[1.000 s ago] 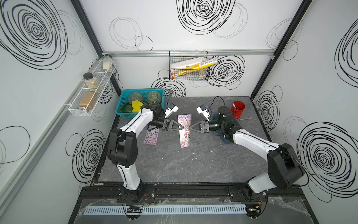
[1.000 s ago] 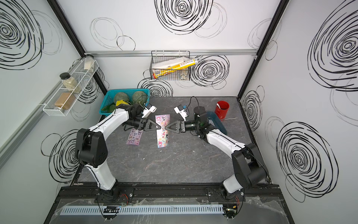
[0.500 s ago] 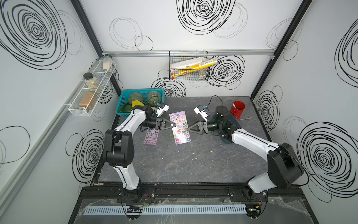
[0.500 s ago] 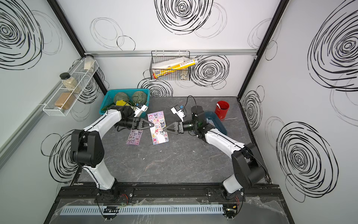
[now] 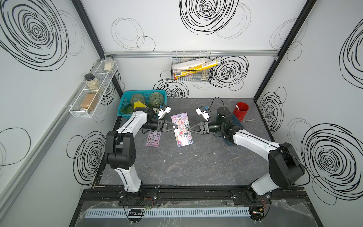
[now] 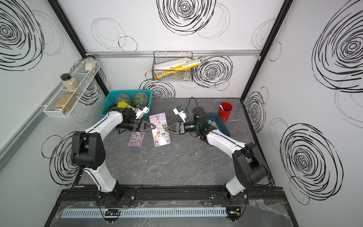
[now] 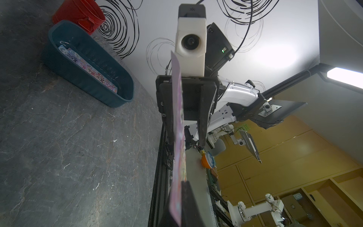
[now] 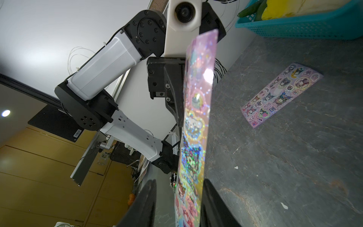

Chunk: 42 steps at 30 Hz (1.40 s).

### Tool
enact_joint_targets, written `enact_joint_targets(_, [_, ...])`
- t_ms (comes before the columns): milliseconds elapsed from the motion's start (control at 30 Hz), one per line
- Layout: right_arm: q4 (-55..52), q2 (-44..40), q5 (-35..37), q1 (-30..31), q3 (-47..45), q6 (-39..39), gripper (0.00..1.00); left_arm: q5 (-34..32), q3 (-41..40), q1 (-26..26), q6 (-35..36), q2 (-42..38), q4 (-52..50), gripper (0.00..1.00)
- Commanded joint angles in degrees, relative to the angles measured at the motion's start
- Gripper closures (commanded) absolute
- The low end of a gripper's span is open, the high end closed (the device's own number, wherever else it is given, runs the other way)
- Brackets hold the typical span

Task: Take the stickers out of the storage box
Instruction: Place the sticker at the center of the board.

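Observation:
A pink sticker sheet (image 5: 182, 130) (image 6: 160, 130) hangs above the table, stretched between both arms. My left gripper (image 5: 176, 127) (image 7: 181, 188) is shut on one long edge of it. The right gripper (image 5: 189, 128) (image 8: 178, 182) faces it from the other side. Its fingers straddle the sheet's opposite edge with a gap on one side, so it is open. A lilac sheet (image 5: 153, 138) (image 8: 280, 94) lies flat on the table under the left gripper. The dark teal storage box (image 6: 220, 122) (image 7: 84, 78) sits behind the right arm, with more stickers (image 7: 88, 67) inside it.
A bright-blue lattice basket (image 5: 125, 102) holding melons stands at the back left, close behind the left arm. A red cup (image 5: 240, 111) stands at the back right beside the box. A wire basket (image 5: 190, 68) hangs on the back wall and a wire shelf (image 5: 92, 92) on the left wall.
The left gripper has drawn the pink sheet a little to the left and turned it flatter. The right gripper has followed it, and its jaws have narrowed around the sheet's edge.

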Motion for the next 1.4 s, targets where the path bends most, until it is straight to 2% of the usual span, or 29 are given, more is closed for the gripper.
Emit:
enact_joint_targets(0, [3.51, 0.76, 0.67, 0.68, 2.0, 1.47, 0.61, 7.4, -0.15, -0.29, 1.41, 0.4, -1.26, 1.0])
enact_joint_targets(233, [4.66, 1.35, 0.78, 1.52, 2.53, 2.18, 0.62, 7.41, -0.24, -0.38, 1.42, 0.8, -1.25, 1.0])
enact_joint_targets(267, [4.66, 1.53, 0.84, 1.55, 2.62, 2.19, 0.64, 7.43, -0.24, -0.34, 1.41, 0.83, -1.26, 1.0])
enact_joint_targets(367, [4.42, 2.03, 1.4, 1.78, 2.87, 2.37, 0.77, 7.36, -0.24, -0.37, 1.46, 0.97, -1.26, 0.99])
enact_joint_targets(433, [4.01, 2.56, 1.78, 1.87, 3.16, 2.37, 0.97, 7.36, -0.24, -0.47, 1.37, 0.86, -1.26, 0.97])
enact_joint_targets(467, [3.68, 2.74, 1.97, 1.87, 3.25, 2.28, 1.0, 7.28, -0.15, -0.4, 1.26, 0.76, -1.28, 0.96])
enact_joint_targets(567, [0.94, 2.96, 2.74, 1.87, 4.04, 0.62, 1.0, 7.3, 0.2, -0.3, 0.75, 0.48, -1.26, 0.82])
enact_joint_targets(633, [-2.19, 2.92, 3.5, 1.79, 4.93, -1.32, 1.0, 7.23, 0.37, 0.01, 0.66, -0.05, -1.35, 0.69])
enact_joint_targets(733, [-7.64, 3.05, 5.17, 1.78, 6.64, -4.31, 1.0, 7.17, 0.29, 1.34, 0.35, -0.98, -1.35, 0.57])
enact_joint_targets(967, [-10.57, 4.96, 7.12, 1.69, 7.82, -5.13, 1.0, 6.14, -0.52, 6.67, -1.31, -3.56, -1.46, 0.54])
enact_joint_targets(1133, [-9.84, 6.84, 7.91, 1.69, 8.74, -3.54, 1.0, 1.99, -0.11, 10.99, -3.68, -6.72, -1.29, 0.52])
enact_joint_targets(1300, [-8.6, 8.75, 7.98, 1.69, 9.23, -1.97, 1.0, 3.96, -0.32, 17.56, -4.36, -9.44, -1.26, 0.46])
enact_joint_targets(1367, [-7.85, 9.49, 7.79, 1.75, 9.28, -1.32, 1.0, 7.06, -0.76, 20.91, -4.91, -9.82, -1.1, 0.46])
